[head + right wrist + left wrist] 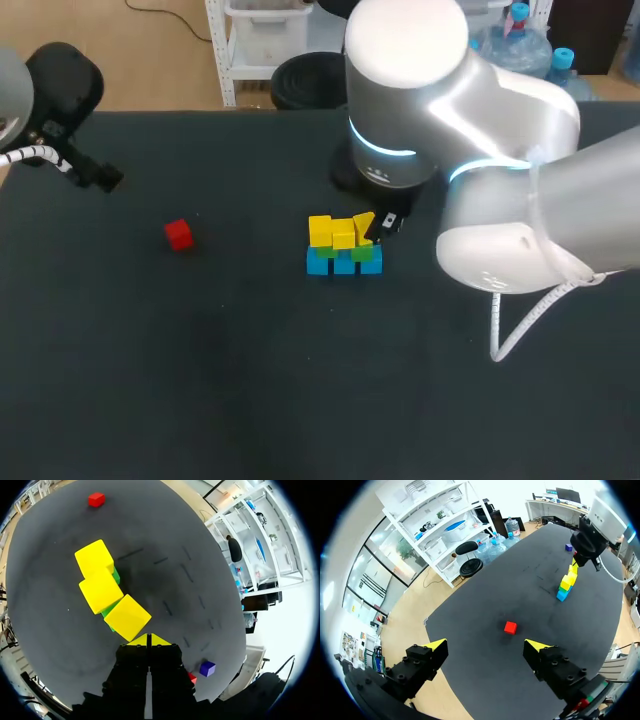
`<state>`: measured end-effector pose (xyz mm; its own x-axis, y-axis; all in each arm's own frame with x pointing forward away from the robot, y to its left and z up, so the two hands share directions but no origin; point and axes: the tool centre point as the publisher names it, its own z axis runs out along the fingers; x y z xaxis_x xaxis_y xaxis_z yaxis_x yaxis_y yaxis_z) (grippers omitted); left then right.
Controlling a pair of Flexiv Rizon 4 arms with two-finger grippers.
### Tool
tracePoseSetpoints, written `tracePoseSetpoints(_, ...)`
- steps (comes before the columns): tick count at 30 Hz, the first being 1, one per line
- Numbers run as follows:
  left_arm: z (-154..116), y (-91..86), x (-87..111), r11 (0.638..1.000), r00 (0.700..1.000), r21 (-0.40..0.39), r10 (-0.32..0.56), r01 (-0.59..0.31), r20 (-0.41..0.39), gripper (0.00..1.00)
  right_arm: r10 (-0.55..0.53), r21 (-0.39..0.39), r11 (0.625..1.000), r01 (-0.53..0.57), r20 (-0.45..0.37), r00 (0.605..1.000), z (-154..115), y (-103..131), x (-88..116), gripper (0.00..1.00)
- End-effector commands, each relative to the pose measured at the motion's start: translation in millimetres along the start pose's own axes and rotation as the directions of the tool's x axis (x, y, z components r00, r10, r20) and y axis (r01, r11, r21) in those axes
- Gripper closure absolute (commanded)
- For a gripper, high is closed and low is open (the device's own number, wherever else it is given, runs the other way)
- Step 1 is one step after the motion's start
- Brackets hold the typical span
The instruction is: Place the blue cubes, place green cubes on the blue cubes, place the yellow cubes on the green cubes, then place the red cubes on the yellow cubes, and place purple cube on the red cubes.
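A row of three blue cubes (343,263) stands mid-table with green cubes (346,252) on top and yellow cubes (338,232) above those. In the right wrist view two yellow cubes (98,575) sit square. The third yellow cube (128,617) is turned askew, right ahead of my shut right gripper (148,640), which holds nothing. That right gripper (372,225) is at the stack's right end. A red cube (179,234) lies alone to the left. My left gripper (486,645) hangs open and empty, high over the table's left edge, short of the red cube (510,627).
A purple cube (207,668) and a second red cube (192,677) lie beside my right gripper, behind the stack; the purple cube (568,547) also shows in the left wrist view. My bulky right arm (470,150) hides the table's far right.
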<state>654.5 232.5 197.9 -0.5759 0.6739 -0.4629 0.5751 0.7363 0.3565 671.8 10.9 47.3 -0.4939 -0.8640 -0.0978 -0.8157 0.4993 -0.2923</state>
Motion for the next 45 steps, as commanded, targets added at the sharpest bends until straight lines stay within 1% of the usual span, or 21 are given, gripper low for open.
tracePoseSetpoints(1, 0.5, 0.9, -0.1, 1.000, 1.000, 0.002, 0.001, -0.001, 0.001, 0.00, 0.000, -0.006, 1.000, 0.000, -0.004, 1.000, -0.1, -0.7, -0.3, 1.00)
tracePoseSetpoints(15, 0.5, 0.9, -0.1, 1.000, 1.000, 0.002, 0.001, -0.001, 0.001, 0.00, 0.004, -0.040, 0.999, -0.004, -0.009, 1.000, 1.2, 1.7, 0.4, 1.00)
tracePoseSetpoints(45, 0.5, 0.9, -0.1, 1.000, 1.000, 0.002, 0.001, -0.001, 0.001, 0.00, 0.023, -0.075, 0.997, -0.023, -0.012, 1.000, 3.6, 5.1, 2.2, 1.00)
